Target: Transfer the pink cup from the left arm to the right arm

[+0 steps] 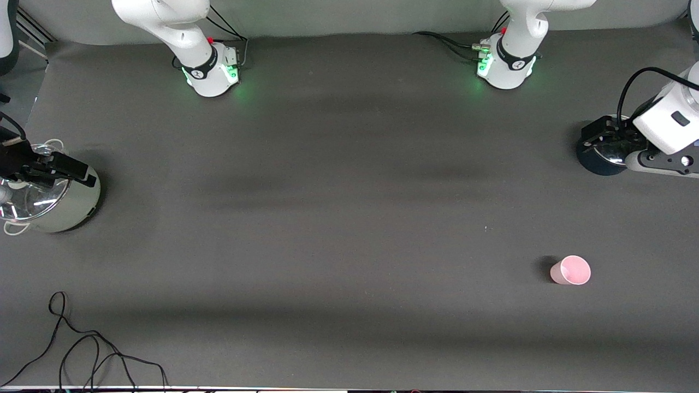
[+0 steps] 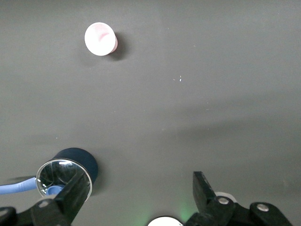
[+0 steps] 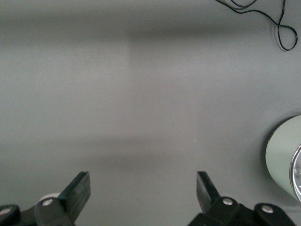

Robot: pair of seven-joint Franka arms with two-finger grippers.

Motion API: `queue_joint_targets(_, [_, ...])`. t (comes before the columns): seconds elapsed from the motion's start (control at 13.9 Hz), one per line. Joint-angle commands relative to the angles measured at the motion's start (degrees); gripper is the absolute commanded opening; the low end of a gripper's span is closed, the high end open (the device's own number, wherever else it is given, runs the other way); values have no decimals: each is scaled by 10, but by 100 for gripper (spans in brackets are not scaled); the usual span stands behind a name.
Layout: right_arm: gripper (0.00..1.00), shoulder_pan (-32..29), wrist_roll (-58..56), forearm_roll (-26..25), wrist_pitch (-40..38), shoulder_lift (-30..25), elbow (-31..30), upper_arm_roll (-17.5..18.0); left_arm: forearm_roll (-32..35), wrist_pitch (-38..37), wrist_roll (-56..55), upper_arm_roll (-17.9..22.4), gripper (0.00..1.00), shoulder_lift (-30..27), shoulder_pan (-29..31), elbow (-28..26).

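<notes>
The pink cup [image 1: 570, 270] rests alone on the dark table, toward the left arm's end and nearer to the front camera than both pots; its open mouth shows. It also shows in the left wrist view [image 2: 100, 39]. My left gripper [image 1: 603, 136] is open and empty over a dark blue pot [image 1: 600, 155], well away from the cup; its black fingers [image 2: 203, 188] stand wide apart. My right gripper [image 1: 68, 166] is open and empty over a pale pot [image 1: 60, 204] at the right arm's end; its fingers [image 3: 80, 188] frame bare table.
The dark blue pot [image 2: 70, 172] has a shiny lid. The pale pot [image 3: 284, 160] has a glass lid. A loose black cable [image 1: 82, 349] lies near the table's front edge at the right arm's end and shows in the right wrist view [image 3: 277, 19].
</notes>
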Motion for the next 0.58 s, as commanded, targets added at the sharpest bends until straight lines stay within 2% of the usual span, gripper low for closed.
queue_joint_targets(0.0, [100, 1, -9, 11, -7, -3, -5, -2, 2, -2, -1, 3, 100, 8, -7, 15])
queue_joint_targets(0.51, [100, 0, -10, 11, -5, -2, -5, -2, 2, -1, -1, 3, 100, 10, -6, 16])
